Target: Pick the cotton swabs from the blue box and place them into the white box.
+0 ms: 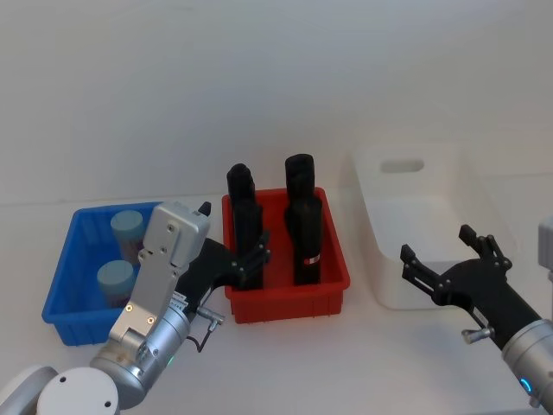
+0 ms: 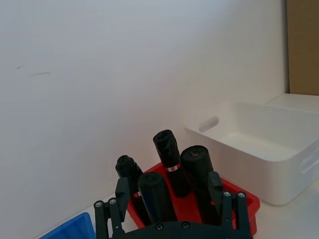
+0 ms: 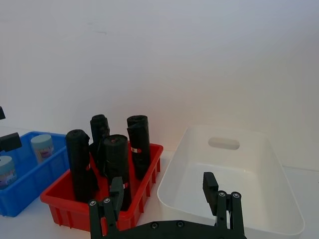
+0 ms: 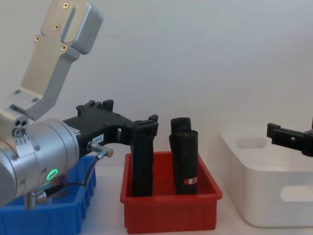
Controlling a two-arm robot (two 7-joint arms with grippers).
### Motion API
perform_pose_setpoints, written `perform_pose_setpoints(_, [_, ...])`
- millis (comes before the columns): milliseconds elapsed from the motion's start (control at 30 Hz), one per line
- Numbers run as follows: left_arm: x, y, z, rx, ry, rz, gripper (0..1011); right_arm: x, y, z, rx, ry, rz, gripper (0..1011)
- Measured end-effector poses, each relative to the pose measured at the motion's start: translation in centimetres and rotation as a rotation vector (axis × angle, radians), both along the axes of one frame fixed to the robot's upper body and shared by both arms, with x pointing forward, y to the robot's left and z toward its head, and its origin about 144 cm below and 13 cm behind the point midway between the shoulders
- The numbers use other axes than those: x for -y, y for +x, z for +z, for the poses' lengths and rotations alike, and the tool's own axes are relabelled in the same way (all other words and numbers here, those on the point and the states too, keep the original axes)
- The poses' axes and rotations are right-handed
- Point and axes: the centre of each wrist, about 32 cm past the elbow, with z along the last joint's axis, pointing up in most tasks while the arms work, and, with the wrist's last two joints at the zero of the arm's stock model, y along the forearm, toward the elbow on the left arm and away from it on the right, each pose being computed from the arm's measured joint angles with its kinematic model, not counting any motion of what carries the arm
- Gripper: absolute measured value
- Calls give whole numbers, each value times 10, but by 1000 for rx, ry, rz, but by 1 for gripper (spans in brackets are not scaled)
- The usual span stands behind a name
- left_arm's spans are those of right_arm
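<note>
- The left gripper (image 2: 168, 190) hangs with its two black fingers (image 2: 122, 191) spread wide and nothing between them. In the head view it sits over the near left corner of the red bin (image 1: 289, 298), just right of the blue box (image 1: 59, 298).
- In the chest view the same gripper is raised above the rims of both coloured bins, one fingertip about level with the top of the nearest of the black rolls (image 1: 304, 226).
- The right gripper (image 1: 439, 244) is also spread, gripping nothing. It is at the near side of the white box (image 1: 378, 226), and in the head view its fingertips overlap that box's near wall.
- The cotton swabs (image 1: 128, 226) – two clear tubs with pale blue lids – stand in the blue box at the far left, one toward the far wall, the other (image 1: 115, 278) nearer the robot. Neither gripper touches them.
- The red bin sits in the middle, between the blue box and the white box, and holds four black rolls standing upright; at least two of them carry a small red-white label.
- The white box is on the right, just beside the red bin; an oval handle slot shows in its far wall.
- All three containers rest on a white table (image 1: 285, 363) before a plain white wall.
</note>
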Motion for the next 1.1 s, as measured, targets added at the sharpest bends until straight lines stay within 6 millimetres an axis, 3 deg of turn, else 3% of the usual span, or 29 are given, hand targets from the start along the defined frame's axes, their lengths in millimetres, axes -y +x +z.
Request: perform_pose_setpoints(1100, [0,0,0,0,0,0,1003,0,0,0,0,0,0,1001])
